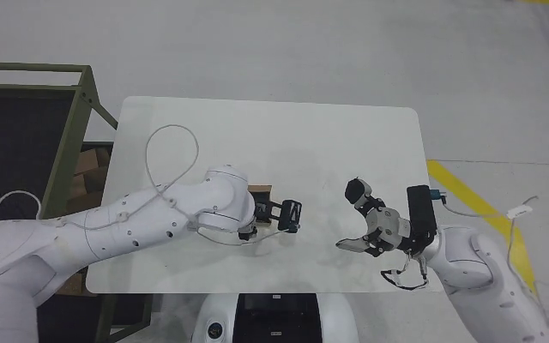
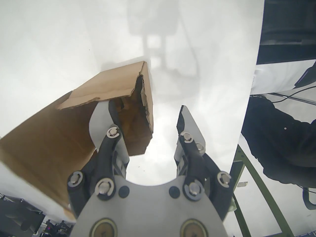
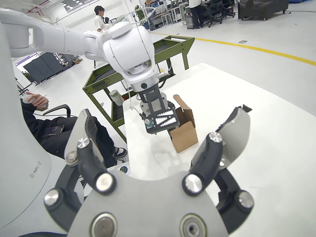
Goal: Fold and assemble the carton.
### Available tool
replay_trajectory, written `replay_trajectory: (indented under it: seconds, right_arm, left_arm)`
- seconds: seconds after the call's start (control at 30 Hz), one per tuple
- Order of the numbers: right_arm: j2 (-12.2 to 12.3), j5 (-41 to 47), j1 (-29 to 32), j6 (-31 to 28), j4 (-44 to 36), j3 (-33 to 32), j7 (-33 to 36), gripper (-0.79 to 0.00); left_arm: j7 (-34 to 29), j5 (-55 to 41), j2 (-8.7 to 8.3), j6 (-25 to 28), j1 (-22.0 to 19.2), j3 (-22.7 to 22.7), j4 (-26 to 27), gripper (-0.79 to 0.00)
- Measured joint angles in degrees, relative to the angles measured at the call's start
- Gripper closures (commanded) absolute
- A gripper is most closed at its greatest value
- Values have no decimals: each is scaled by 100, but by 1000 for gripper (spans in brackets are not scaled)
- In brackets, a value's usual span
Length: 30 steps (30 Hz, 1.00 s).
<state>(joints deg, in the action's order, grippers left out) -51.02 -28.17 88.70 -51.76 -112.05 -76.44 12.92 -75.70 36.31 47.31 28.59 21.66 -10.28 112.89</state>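
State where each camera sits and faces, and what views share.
Top view: above the arms, looking down at the table; both arms show.
Left wrist view: on that wrist, faces down onto the table; open left gripper at the carton.
Right wrist view: on that wrist, faces across the table toward the left arm; open right gripper in front.
Shared: all three show the carton.

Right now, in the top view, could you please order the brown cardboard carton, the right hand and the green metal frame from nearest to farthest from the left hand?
1. Brown cardboard carton, just beside the left hand.
2. Right hand, opposite, over the white table.
3. Green metal frame, beyond the table's left edge.
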Motion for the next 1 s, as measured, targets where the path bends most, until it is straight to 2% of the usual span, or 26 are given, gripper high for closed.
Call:
replay_trajectory:
  seconds: [0.13, 0.17, 0.2, 0.27, 0.33, 0.37, 0.43, 0.57, 0.67, 0.77, 0.9, 1.0]
  right_arm:
    - [6, 248, -144, 327, 50, 159, 506, -785]
    - [5, 332, -214, 486, 46, 234, 709, -785]
    - [3, 395, -277, 607, 44, 295, 862, -785]
    - [-8, 513, -446, 912, 42, 443, 1220, -785]
    - [-25, 586, -610, 1182, 42, 594, 1518, -785]
    - [-40, 621, -732, 1372, 48, 713, 1718, -785]
    - [-71, 646, -933, 1658, 49, 922, 2032, -785]
    - [-174, 634, -1464, 2308, 119, 1493, 2722, -785]
    - [-258, 569, -1809, 2684, 208, 1829, 2970, -785]
    - [-300, 463, -1986, 2821, 262, 1985, 3056, -785]
    - [-299, 463, -1982, 2815, 261, 1981, 3057, -785]
    - [-298, 464, -1982, 2814, 261, 1980, 3056, -785]
  left_arm:
    - [166, -278, -321, -114, 8, -447, 468, -391]
    - [282, -317, -445, -225, 84, -626, 625, -400]
    - [374, -335, -545, -309, 155, -766, 750, -462]
    - [586, -372, -794, -467, 360, -1102, 1026, -656]
    - [791, -397, -1021, -628, 574, -1427, 1234, -720]
    - [933, -409, -1177, -721, 740, -1655, 1364, -785]
    - [1171, -416, -1416, -851, 1029, -2005, 1536, -785]
    - [1859, -523, -1970, -1178, 1860, -2835, 1668, -785]
    - [2405, -732, -2348, -1387, 2557, -3388, 1504, -785]
    - [2861, -988, -2684, -1408, 3271, -3821, 1317, -785]
    - [3388, -1466, -3038, -1058, 4076, -4239, 981, -785]
    - [3569, -1656, -3151, -687, 4386, -4351, 881, -785]
